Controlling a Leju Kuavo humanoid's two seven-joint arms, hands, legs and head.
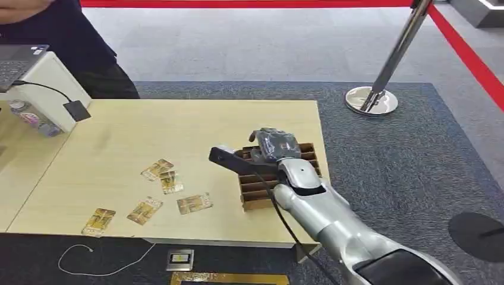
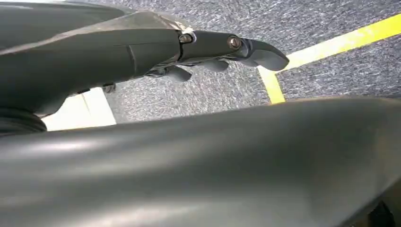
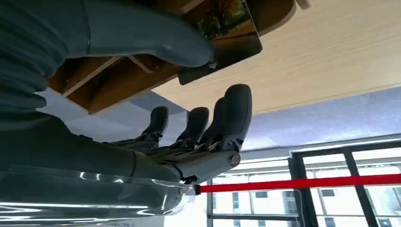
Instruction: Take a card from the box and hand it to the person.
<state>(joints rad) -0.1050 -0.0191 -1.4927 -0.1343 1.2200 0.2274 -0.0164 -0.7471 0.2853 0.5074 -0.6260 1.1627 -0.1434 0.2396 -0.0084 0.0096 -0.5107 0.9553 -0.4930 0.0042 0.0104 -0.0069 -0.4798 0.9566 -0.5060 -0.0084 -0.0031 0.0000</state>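
Right hand [image 1: 274, 144] hovers over the slotted cardboard box [image 1: 257, 193] near the table's [image 1: 107, 127] right edge, fingers [image 3: 234, 111] apart from thumb, bracketing an upright card [image 3: 227, 33] for a pinch; left hand [image 2: 189, 52] hangs slack, empty.

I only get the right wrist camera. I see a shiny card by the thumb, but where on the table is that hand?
Observer: The right hand is over the brown slotted box, near the right edge of the table.
Operator: Are there more cards anywhere?
Observer: Yes, loose gold cards lie flat on the table, left of the box.
Operator: Where's the person who gets one?
Observer: A person in dark clothes is at the table's far left corner.
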